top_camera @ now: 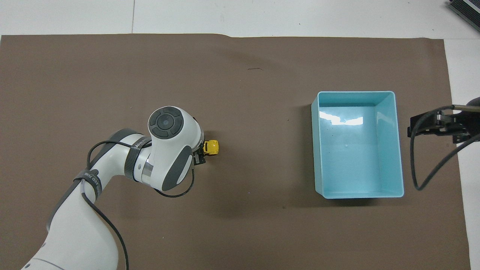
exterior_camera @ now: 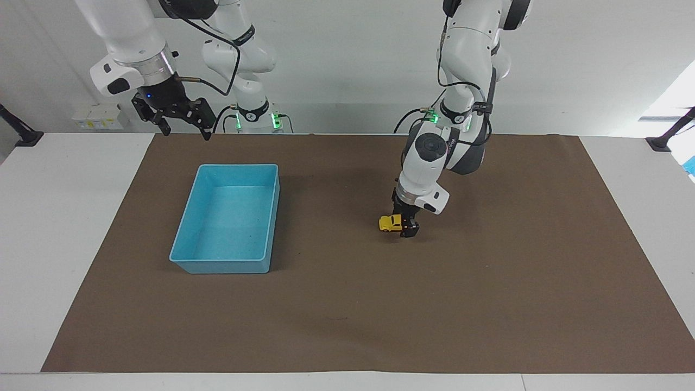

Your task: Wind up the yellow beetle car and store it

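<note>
The yellow beetle car (exterior_camera: 389, 222) stands on the brown mat, about mid-table; in the overhead view (top_camera: 212, 147) only its front end shows. My left gripper (exterior_camera: 407, 227) is down at mat level around the car's rear half, and the wrist hides that half from above (top_camera: 202, 151). The light blue bin (exterior_camera: 220, 266) stands empty toward the right arm's end of the table (top_camera: 317, 157). My right gripper (exterior_camera: 182, 126) hangs open and empty in the air, over the mat's right side, and waits.
The brown mat (exterior_camera: 488, 304) covers most of the white table (exterior_camera: 49, 228). A black clamp (exterior_camera: 665, 142) sits at the table's corner by the left arm's end.
</note>
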